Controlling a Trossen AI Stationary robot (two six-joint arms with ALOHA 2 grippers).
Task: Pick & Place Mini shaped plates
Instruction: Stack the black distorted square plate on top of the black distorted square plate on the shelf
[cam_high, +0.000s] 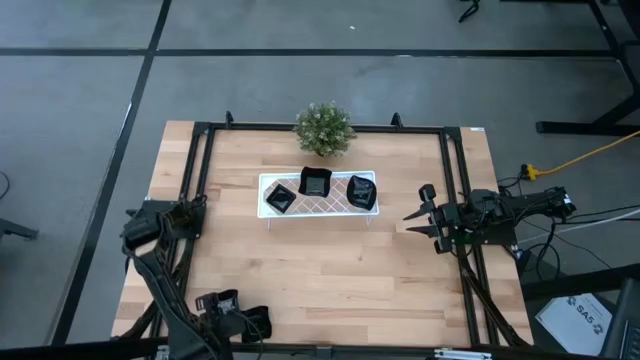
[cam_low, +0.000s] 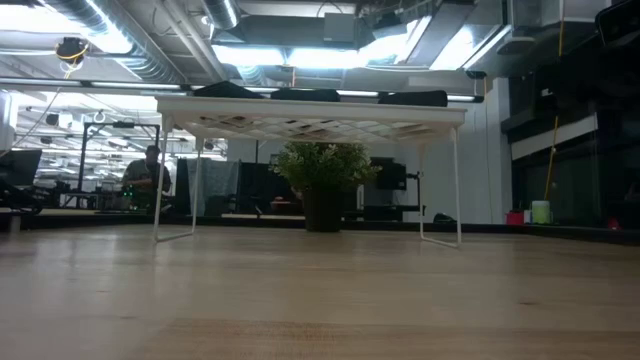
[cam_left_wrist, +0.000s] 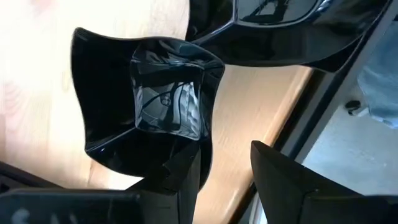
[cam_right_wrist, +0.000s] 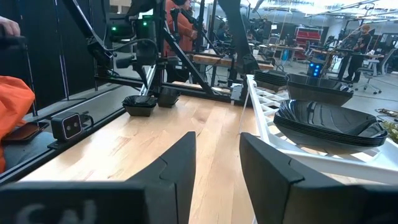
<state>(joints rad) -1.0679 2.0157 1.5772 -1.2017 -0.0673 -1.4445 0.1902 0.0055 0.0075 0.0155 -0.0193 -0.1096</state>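
Below, at the lower left of the high view, left gripper (cam_high: 232, 318) with fingers spread around a glossy black mini plate (cam_left_wrist: 149, 93), three stacks of black plates (cam_high: 314, 182) on the white lattice tray (cam_high: 268, 185) mid-frame, right gripper (cam_high: 415, 218) parted, empty, at right.

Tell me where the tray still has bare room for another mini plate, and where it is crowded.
The white tray holds three stacks of mini plates: left, middle, right. Bare lattice shows along its front edge between the left and right stacks, below the middle one. The right end is crowded. More plates wait by the left gripper.
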